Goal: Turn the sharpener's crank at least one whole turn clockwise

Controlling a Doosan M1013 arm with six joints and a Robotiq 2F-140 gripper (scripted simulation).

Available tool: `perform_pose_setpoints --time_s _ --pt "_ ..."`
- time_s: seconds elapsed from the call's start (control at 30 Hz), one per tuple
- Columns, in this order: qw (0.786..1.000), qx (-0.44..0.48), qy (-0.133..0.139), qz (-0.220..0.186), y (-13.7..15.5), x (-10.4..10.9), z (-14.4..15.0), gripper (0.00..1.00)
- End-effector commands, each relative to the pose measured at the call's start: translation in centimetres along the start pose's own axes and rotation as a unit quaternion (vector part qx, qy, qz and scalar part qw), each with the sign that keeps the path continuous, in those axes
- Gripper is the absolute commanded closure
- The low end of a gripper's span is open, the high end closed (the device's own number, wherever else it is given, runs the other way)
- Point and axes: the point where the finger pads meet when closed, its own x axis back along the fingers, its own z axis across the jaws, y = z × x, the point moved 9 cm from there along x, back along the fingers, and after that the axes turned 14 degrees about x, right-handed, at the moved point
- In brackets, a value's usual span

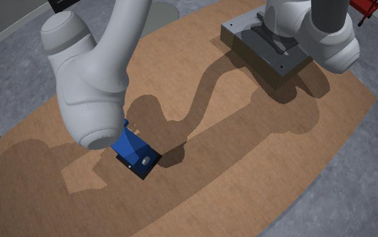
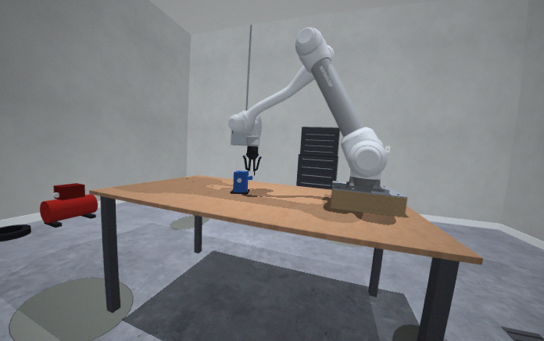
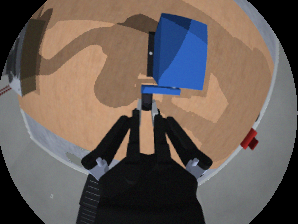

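Turning the crank well now depends on keeping your gripper centred on the knob, which its fingers have yet to close around. The pencil sharpener stands on the counter, toward 8 o'clock from the middle of the top view. Facing its crank end, you have the knob near 9 o'clock, so clockwise means lifting it toward 12, then over to 3 and down through 6. Trace the circle smoothly and let the knob roll between the pads; a path too wide or tight could drag it loose. I can't tell how many turns are done, so count at least 1 whole one before releasing
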Motion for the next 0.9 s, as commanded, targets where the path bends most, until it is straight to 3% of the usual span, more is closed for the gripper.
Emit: perform_pose_setpoints --time_s 0.0,0.53,0.87 --pt "1.0 0.0 0.0 0.0 0.0 0.0 0.0 1.0" --pt "1.0 0.0 0.0 0.0 0.0 0.3 0.0 1.0" --pt "1.0 0.0 0.0 0.0 0.1 1.8 0.3 1.0"
